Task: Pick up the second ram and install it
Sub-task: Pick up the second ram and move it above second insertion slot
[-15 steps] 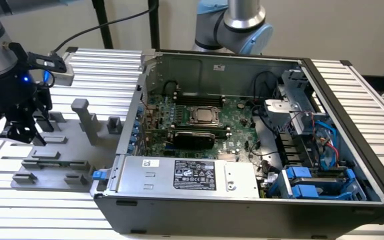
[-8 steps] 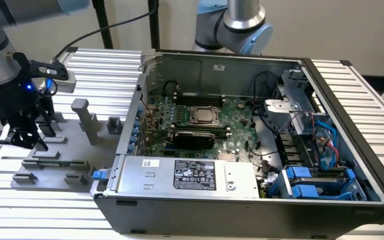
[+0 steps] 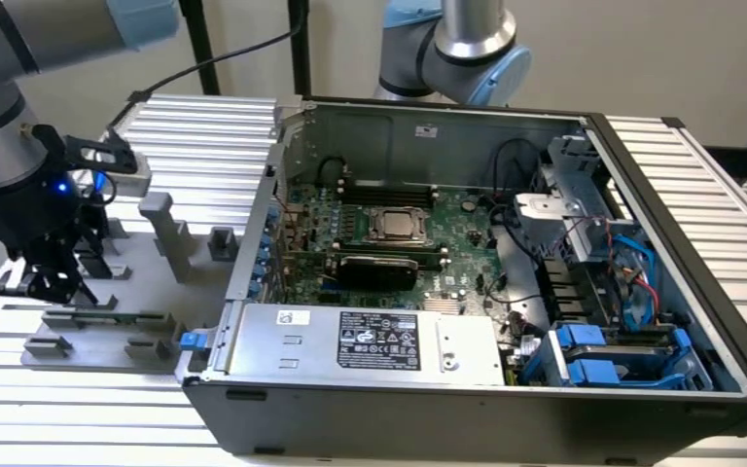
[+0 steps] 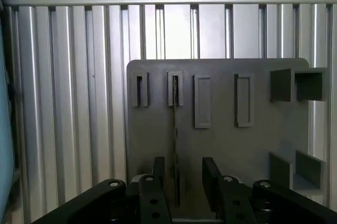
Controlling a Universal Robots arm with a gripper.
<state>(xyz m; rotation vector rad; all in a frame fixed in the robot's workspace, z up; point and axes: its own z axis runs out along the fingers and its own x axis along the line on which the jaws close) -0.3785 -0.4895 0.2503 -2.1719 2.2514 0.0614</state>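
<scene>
- Between the spread fingers (image 4: 158, 174) of the gripper (image 4: 184, 187): second ram (image 4: 175, 129), one stick. It stands on its long edge over the grey fixture plate (image 4: 221, 145) and is seen edge-on as a thin dark line. Its far end sits in a slotted holder (image 4: 175, 89).
- Gripper state: released, one finger to each side of the stick, nothing grasped. Contact with either face cannot be told.
- Same pairing in the exterior view: gripper (image 3: 47, 284) low over the plate, green strip (image 3: 114, 317) beneath and beside it.
- Handling, as judged: light, stiff, thin and easily damaged at the chips and contact edge. Best pinched gently across the two flat faces near mid-length and lifted straight, without twisting.
- Ahead of the fingertips, counted: four small holders in a row, one of them an empty slot (image 4: 139, 89) just beside the occupied one.
- Off to one side: two larger U-shaped blocks (image 4: 297, 84).
- Well away from the gripper: one open computer case (image 3: 478, 413), one motherboard (image 3: 458, 238), one power supply (image 3: 373, 341).
</scene>
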